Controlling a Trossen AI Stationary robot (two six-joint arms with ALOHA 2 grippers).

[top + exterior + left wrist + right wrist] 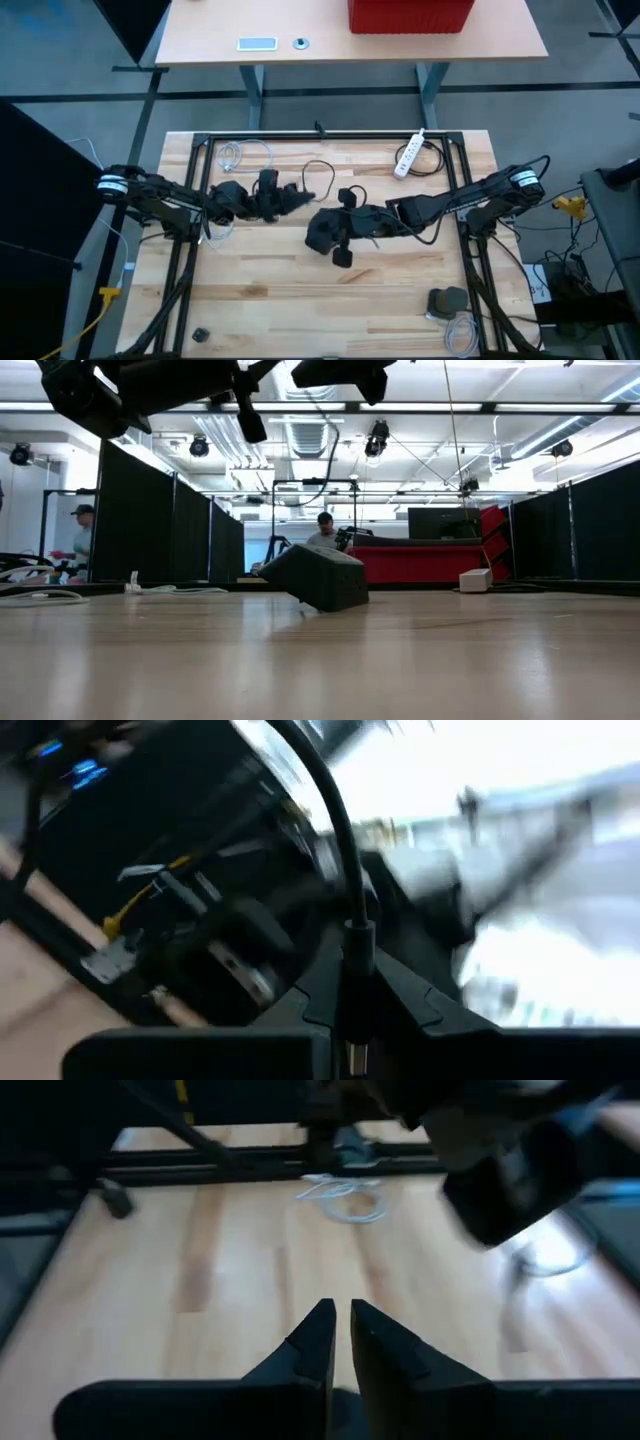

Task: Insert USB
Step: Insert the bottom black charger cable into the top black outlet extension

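A black USB cable (318, 166) loops over the middle of the wooden table. Its plug end (358, 945) sits between the fingers of my left gripper (300, 196), which is raised above the table and shut on it. My right gripper (312, 236) hangs just right of it, also clear of the table. In the right wrist view its fingers (341, 1308) stand together with nothing between them, and the left arm is a dark blur beyond them. A dark grey block (320, 580) rests tilted on the table in the low view. My left gripper pinches the cable's plug end (358, 982) between its two fingers, which lie along it. The cable (325, 810) runs on out past the fingertips and curves away. A bit of metal (357, 1058) shows far back between the fingers. The plug is lifted clear of the table.
A white power strip (410, 155) and a white coiled cable (232, 155) lie at the far side. A grey block (447, 298) and a white coil (462, 335) lie near right, a small black piece (200, 335) near left. Black frame rails (330, 135) edge the table. People show beyond.
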